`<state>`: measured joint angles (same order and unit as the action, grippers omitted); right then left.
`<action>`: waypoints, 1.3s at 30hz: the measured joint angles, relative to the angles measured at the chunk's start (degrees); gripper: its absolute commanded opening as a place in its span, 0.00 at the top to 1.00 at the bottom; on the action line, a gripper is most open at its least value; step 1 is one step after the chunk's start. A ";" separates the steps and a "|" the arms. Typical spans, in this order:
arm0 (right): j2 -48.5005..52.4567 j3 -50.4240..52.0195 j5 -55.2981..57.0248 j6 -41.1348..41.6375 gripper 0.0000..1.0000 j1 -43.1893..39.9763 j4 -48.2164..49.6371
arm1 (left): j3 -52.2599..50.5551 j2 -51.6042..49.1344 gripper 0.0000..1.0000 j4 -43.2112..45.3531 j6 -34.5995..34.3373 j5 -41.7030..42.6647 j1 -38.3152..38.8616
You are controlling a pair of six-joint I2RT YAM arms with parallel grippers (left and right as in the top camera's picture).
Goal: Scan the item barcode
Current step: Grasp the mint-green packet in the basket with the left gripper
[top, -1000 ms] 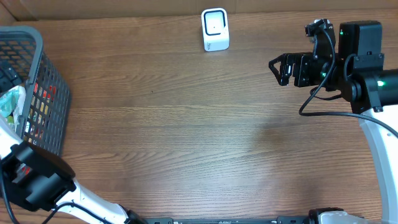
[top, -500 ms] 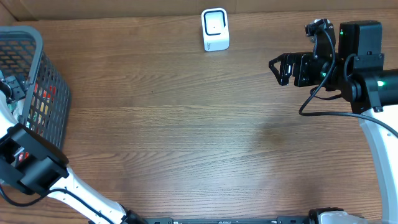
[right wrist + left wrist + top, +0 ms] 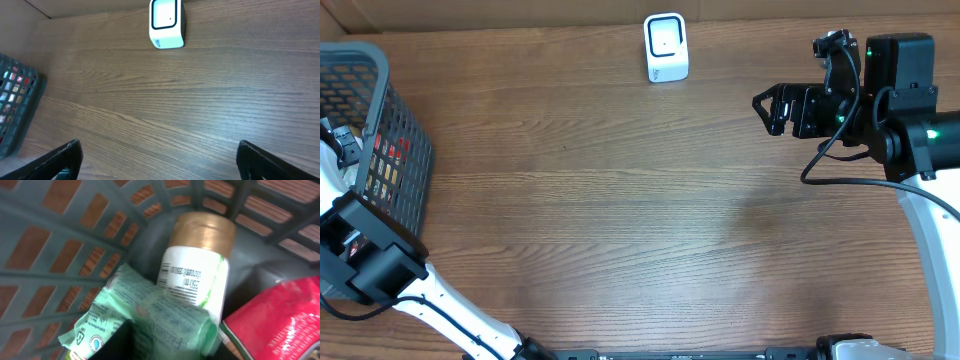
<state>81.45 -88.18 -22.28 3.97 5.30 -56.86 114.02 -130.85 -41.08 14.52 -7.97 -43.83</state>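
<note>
Lying in the basket [image 3: 150, 250], a crinkled green packet [image 3: 170, 320] (gold-capped bottle [image 3: 192, 275] touching).

Soft, even light fills the sharp overhead view, and the table [image 3: 620, 200] carries only a faint shadow. Inside the basket [image 3: 60, 255] the left wrist view is dimmer and blurred, with the bottle [image 3: 197, 265] and green packet [image 3: 165, 320] smeared. The right wrist view is bright, its dark fingers [image 3: 62, 159] out of focus at the lower corners.

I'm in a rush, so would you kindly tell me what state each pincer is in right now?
Left pincer: cannot be told, down inside the grey plastic basket.
Right pincer: open, holding nothing.
</note>
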 measured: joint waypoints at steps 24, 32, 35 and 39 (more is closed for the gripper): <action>0.00 0.00 -0.02 0.52 0.03 0.00 -0.02 | 0.37 28.48 0.96 -7.67 -16.35 12.70 2.29; 0.00 0.00 -0.02 0.52 0.02 0.00 1.97 | 1.03 41.09 0.96 -17.16 -21.73 22.32 16.13; 0.00 0.00 0.00 0.52 0.02 0.00 2.43 | 0.87 40.19 0.96 -22.01 -22.18 21.27 27.17; 0.00 0.00 -0.02 0.55 0.02 0.00 2.80 | -0.81 36.26 0.96 -25.38 -22.88 17.44 39.91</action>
<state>81.45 -88.18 -22.31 4.51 5.30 -54.06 113.21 -94.59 -66.46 -8.36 9.47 -3.92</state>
